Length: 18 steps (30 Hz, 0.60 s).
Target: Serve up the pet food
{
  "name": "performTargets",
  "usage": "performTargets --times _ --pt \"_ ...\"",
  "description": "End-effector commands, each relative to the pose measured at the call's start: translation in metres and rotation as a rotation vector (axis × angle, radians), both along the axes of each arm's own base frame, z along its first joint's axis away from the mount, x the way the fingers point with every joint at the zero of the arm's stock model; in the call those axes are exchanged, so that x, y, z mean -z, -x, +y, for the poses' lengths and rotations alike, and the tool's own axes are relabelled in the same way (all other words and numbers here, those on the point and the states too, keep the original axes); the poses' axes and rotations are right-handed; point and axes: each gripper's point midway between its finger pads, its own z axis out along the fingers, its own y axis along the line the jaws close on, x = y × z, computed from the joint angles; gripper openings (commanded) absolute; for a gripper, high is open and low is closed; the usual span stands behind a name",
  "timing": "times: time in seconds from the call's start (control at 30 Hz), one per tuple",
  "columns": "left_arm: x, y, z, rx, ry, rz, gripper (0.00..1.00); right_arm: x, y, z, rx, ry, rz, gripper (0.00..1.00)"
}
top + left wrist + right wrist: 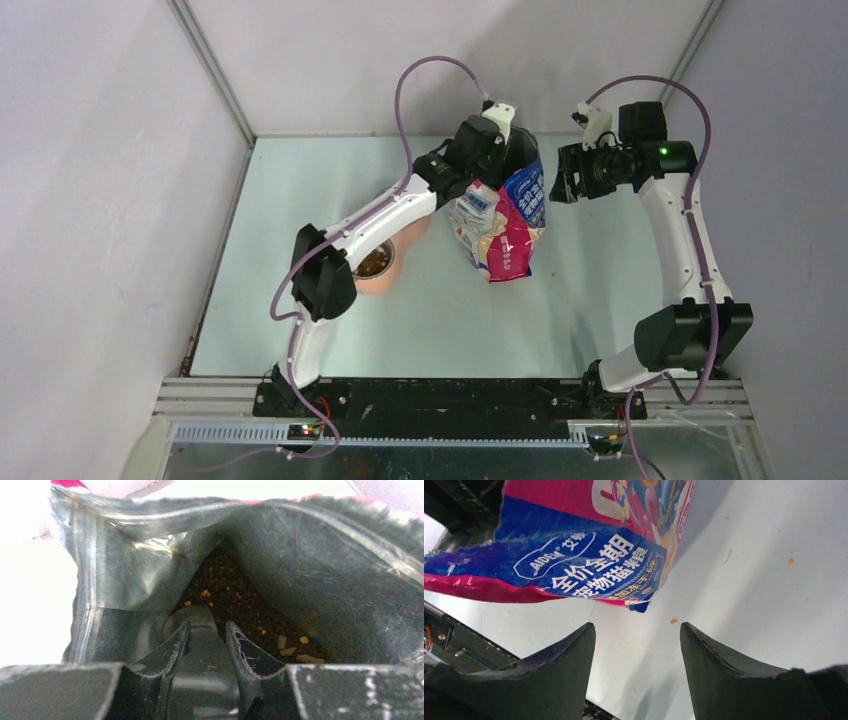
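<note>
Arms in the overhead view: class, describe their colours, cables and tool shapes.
The left arm and right arm have white links, black joint housings and looping purple cables. The right tool has black, tapered, pointed fingers.

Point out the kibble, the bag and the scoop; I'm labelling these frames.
kibble [235,600], left wrist view, heap inside the bag.
bag [500,228], top view, printed front.
scoop [200,630], left wrist view, near grey end.

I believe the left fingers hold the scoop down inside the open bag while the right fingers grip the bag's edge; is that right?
Not quite. The right fingers are open and grip nothing; the bag is ahead of them, untouched, as the right wrist view shows. The left fingers do hold the scoop inside the bag, over the kibble.
</note>
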Motion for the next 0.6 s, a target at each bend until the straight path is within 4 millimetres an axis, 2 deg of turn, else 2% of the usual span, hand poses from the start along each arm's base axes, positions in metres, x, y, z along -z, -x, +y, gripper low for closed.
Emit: performTargets --times 0.0,0.07,0.13,0.2,0.27,0.3,0.37,0.43,0.47,0.5,0.53,0.57 --pt "0.049 0.010 0.005 -0.013 -0.138 0.041 0.00 -0.015 0.014 0.005 -0.001 -0.037 -0.037 0.66" --pt "0.072 0.022 0.003 0.017 -0.172 0.087 0.00 -0.013 0.017 0.004 0.001 -0.038 -0.032 0.66" --pt "0.085 0.034 -0.001 0.050 -0.173 0.135 0.00 -0.012 0.019 0.004 0.001 -0.038 -0.031 0.66" --pt "0.098 0.051 -0.008 0.108 -0.144 0.211 0.00 -0.013 0.022 0.005 0.001 -0.040 -0.034 0.66" --pt "0.105 0.073 -0.022 0.202 -0.073 0.305 0.00 -0.013 0.023 0.005 0.002 -0.043 -0.033 0.66" --pt "0.105 0.077 -0.025 0.210 -0.027 0.351 0.00 -0.014 0.023 0.005 0.004 -0.043 -0.034 0.66" --pt "0.103 0.090 -0.034 0.267 0.067 0.437 0.00 -0.014 0.024 0.005 0.004 -0.045 -0.035 0.66" --pt "0.092 0.096 -0.042 0.320 0.141 0.479 0.00 -0.014 0.025 0.005 0.006 -0.043 -0.035 0.66" --pt "0.085 0.092 -0.044 0.323 0.174 0.476 0.00 -0.014 0.024 0.000 0.021 -0.043 -0.035 0.66" --pt "0.076 0.095 -0.048 0.344 0.226 0.510 0.00 -0.014 0.025 -0.003 0.031 -0.040 -0.035 0.66" --pt "0.062 0.089 -0.050 0.355 0.281 0.500 0.00 -0.014 0.025 -0.004 0.034 -0.038 -0.035 0.66" --pt "0.053 0.093 -0.054 0.378 0.335 0.538 0.00 -0.014 0.025 -0.006 0.038 -0.036 -0.037 0.66"
